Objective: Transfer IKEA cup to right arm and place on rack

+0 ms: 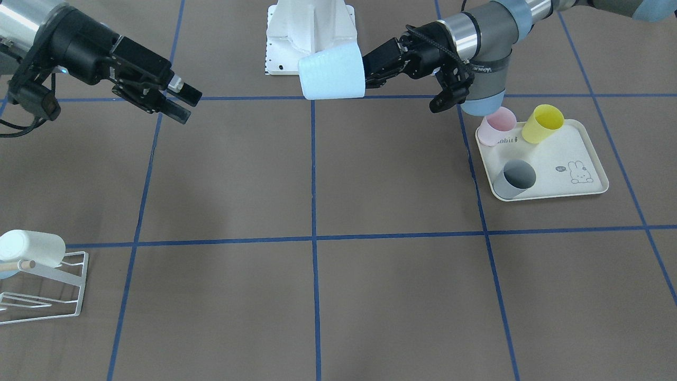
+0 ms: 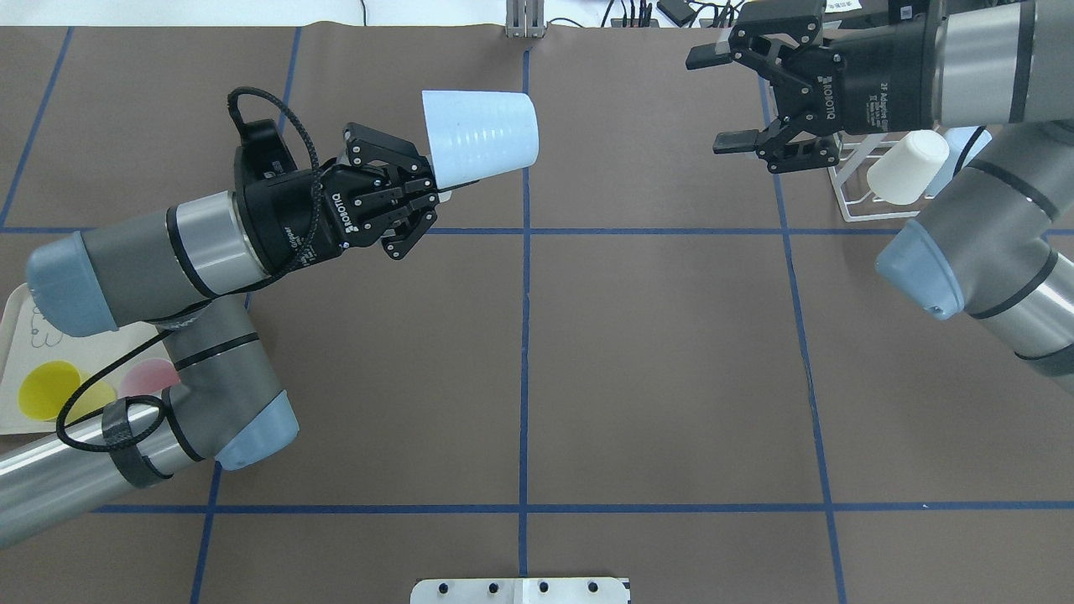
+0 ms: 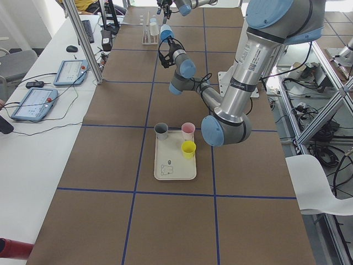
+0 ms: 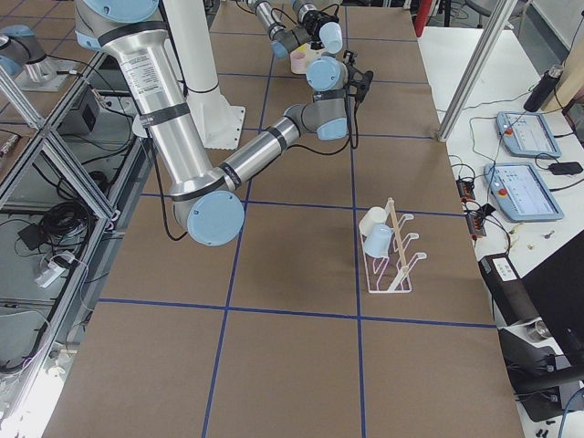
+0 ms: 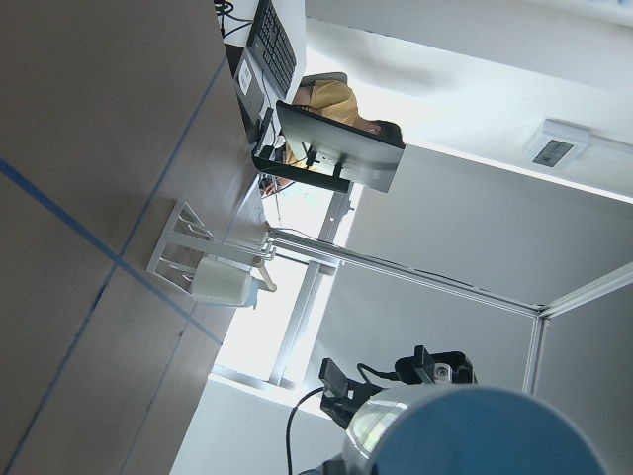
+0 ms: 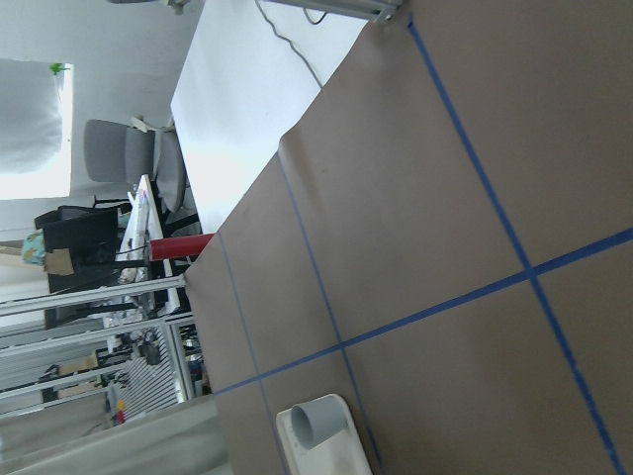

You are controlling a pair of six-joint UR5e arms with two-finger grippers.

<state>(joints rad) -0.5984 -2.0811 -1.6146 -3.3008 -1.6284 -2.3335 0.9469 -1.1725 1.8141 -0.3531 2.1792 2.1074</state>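
Brown table, left gripper clasping cup, right gripper spread

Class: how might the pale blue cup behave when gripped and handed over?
The pale blue cup looks like thin-walled plastic, so it is probably light and slightly squeezable. Its tapered side may slip in the right gripper. Laid sideways, it would likely roll.

Even, diffuse light is falling from above on the brown table cover, leaving only faint, soft-edged shadows. Highlights are gleaming on the right arm's silver sleeve. In the left wrist view a bright opening is blowing out to white, and the light blue cup is sitting blurred, out of focus, at the bottom edge. In the right wrist view the white desk is washing out too.
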